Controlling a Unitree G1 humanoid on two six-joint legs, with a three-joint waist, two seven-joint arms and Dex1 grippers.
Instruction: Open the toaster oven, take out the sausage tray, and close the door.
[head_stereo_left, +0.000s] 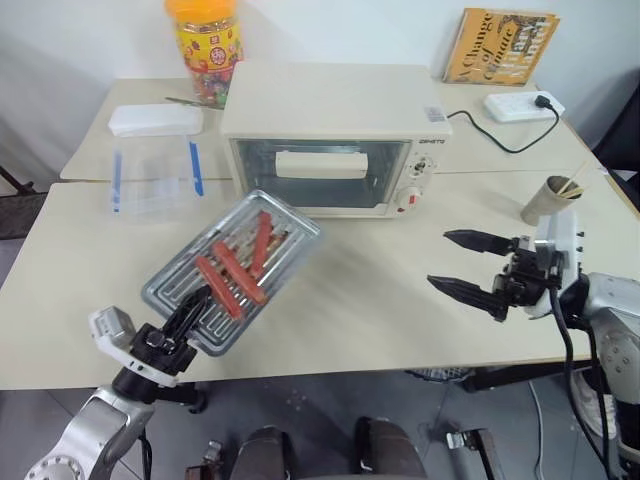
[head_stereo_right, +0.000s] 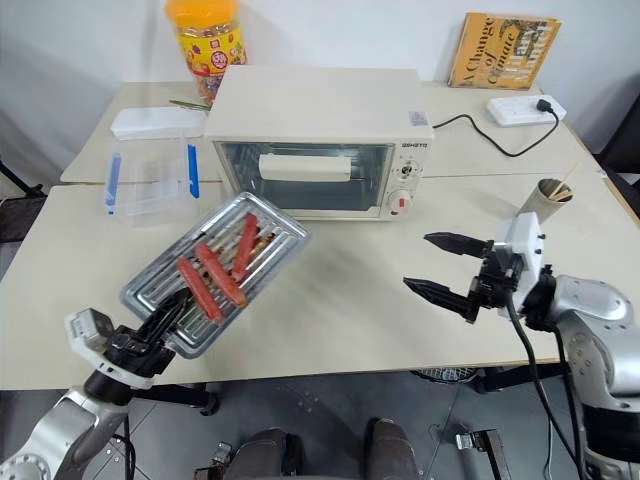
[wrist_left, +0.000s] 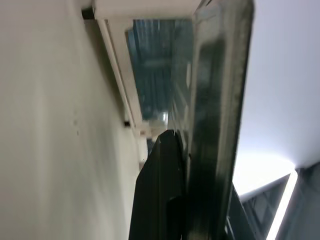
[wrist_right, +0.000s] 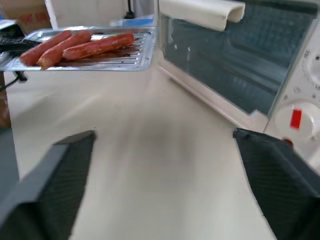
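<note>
While the left pincer (head_stereo_left: 185, 318) is clamping one short edge of the sausage tray (head_stereo_left: 232, 268) above the surface (head_stereo_left: 380, 300), the sausages (head_stereo_left: 240, 265) are lying steady. The right pincer (head_stereo_left: 468, 268), jaws apart, is hovering before the toaster oven (head_stereo_left: 335, 138), whose door (head_stereo_left: 320, 172) is sitting shut.

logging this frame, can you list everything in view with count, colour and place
toaster oven: 1, cream, back centre of table, door shut
sausage tray: 1, silver, held above the table's front left
sausages: 3, reddish, on tray
plastic box: 1, clear, blue clips, left of oven
candy jar: 1, orange lid, back left
book: 1, yellow, against wall
power strip: 1, white, back right
paper cup: 1, tan, right
left gripper: shut on tray
right gripper: open, empty
</note>
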